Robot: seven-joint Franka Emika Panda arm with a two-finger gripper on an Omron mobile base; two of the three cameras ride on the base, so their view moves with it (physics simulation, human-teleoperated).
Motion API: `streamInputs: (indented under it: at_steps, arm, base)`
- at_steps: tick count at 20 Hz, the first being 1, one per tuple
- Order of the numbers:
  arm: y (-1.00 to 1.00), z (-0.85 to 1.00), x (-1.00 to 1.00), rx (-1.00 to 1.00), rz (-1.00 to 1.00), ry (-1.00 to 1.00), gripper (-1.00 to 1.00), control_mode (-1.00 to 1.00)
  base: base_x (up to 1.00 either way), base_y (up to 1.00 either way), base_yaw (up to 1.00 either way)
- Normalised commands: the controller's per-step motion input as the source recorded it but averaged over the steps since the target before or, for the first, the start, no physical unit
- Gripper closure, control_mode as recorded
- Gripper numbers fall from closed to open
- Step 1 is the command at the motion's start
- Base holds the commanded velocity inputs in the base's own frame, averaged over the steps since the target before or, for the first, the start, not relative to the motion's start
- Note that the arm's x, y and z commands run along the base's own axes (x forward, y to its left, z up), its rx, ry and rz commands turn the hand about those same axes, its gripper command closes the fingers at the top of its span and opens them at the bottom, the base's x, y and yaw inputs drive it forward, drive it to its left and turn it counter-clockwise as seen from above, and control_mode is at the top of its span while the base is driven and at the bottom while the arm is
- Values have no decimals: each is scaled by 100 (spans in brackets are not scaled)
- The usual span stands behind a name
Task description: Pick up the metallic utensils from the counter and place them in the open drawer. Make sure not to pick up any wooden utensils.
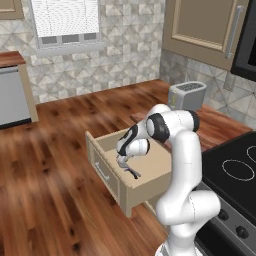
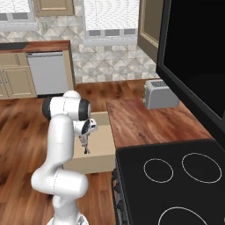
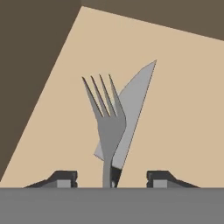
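**Grey fork and knife between parted fingers over the drawer**

Beige open drawer (image 1: 150,172) juts out of the cabinet below the reddish-brown counter (image 2: 149,121); silver bar handle on its front panel at about 8 o'clock from the box in the left base view. White arm bends down over the drawer, gripper (image 1: 123,161) pointing into the box, hanging above the drawer floor.

Hand view: 2 finger tips (image 3: 61,178) at the bottom, set wide apart, 1 at 7 o'clock and 1 at 5 o'clock. Between them a grey fork (image 3: 107,120) with 4 tines pointing to 12 o'clock, overlapping a silver-bladed knife (image 3: 133,103) whose tip leans to 1 o'clock and whose black handle end sits at 6 o'clock. Neither finger tip touches fork or knife, clear gaps on both sides: claw released, gripping nothing. Both utensils show against the tan drawer floor; cannot tell if they lie flat on it or hang in the air. Darker drawer wall runs along the 9 to 12 o'clock side.

Left base view: a small dark utensil shape just below the gripper, toward 5 o'clock, inside the drawer. Right base view: gripper (image 2: 85,141) over the drawer (image 2: 101,154), same dark shape under it.

Grey toaster (image 1: 187,95) stands on the counter at 1 o'clock from the drawer, well apart. Black cooktop (image 2: 176,176) at the 3 o'clock side of the drawer in the right base view.
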Motion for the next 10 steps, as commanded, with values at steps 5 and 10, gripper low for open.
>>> streamInputs:
  at_steps: [5,10]
  arm:
    - [-1,43,1,0,0,0,-100,-100]
    - [-15,100,-5,0,0,0,-100,-100]
  base:
    - [0,0,0]
    - [0,0,0]
